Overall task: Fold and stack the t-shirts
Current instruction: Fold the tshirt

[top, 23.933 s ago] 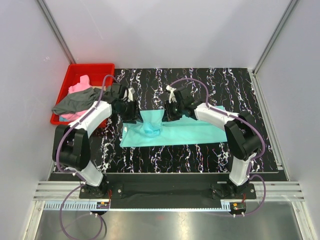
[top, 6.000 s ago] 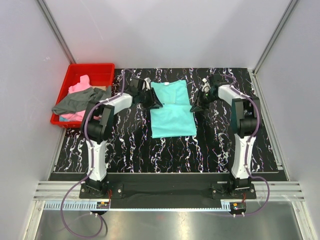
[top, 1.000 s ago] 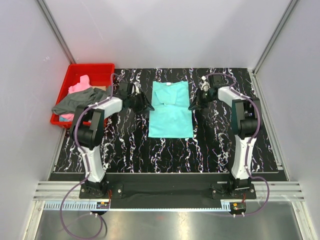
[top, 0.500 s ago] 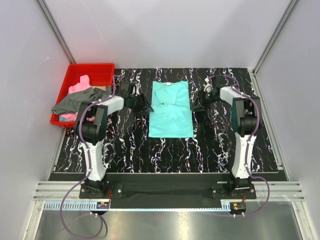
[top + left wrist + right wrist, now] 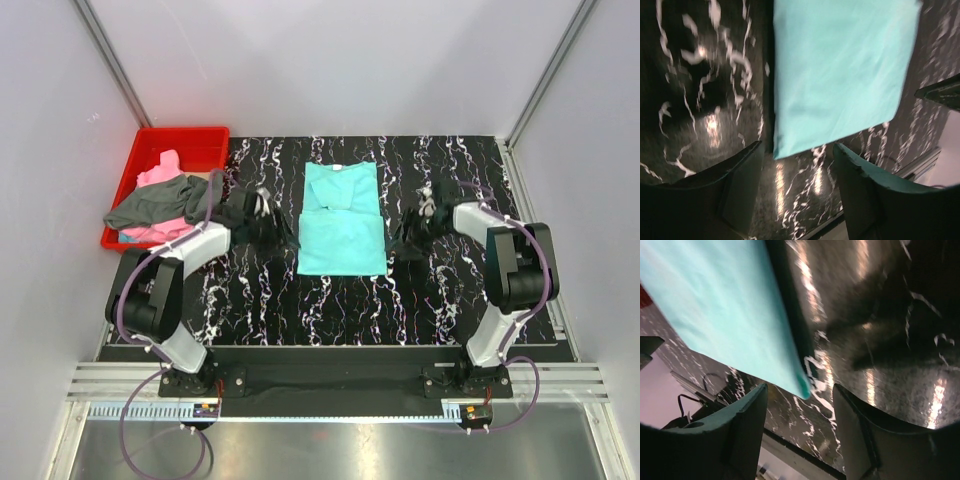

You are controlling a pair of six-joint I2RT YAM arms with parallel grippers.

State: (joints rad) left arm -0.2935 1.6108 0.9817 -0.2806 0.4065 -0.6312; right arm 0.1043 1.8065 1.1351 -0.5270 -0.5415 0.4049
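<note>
- Your left gripper [image 5: 799, 187] and right gripper [image 5: 800, 425] hang empty with jaws apart, one at each near corner of the teal t-shirt [image 5: 342, 225], which lies folded flat mid-counter [image 5: 250, 300].
- The cotton looks soft and limp, so pinch all layers at the corners.
- The pink t-shirt [image 5: 158, 172] and dark grey t-shirt [image 5: 150, 207] sit, apparently bunched, in the red bin [image 5: 190, 133].

Fixed camera high at the near side, looking down over the whole table [image 5: 250, 300], left wrist camera close above the teal t-shirt [image 5: 840, 75] at its near left corner, right wrist camera equally close at its near right corner, all three sharing that shirt.
</note>
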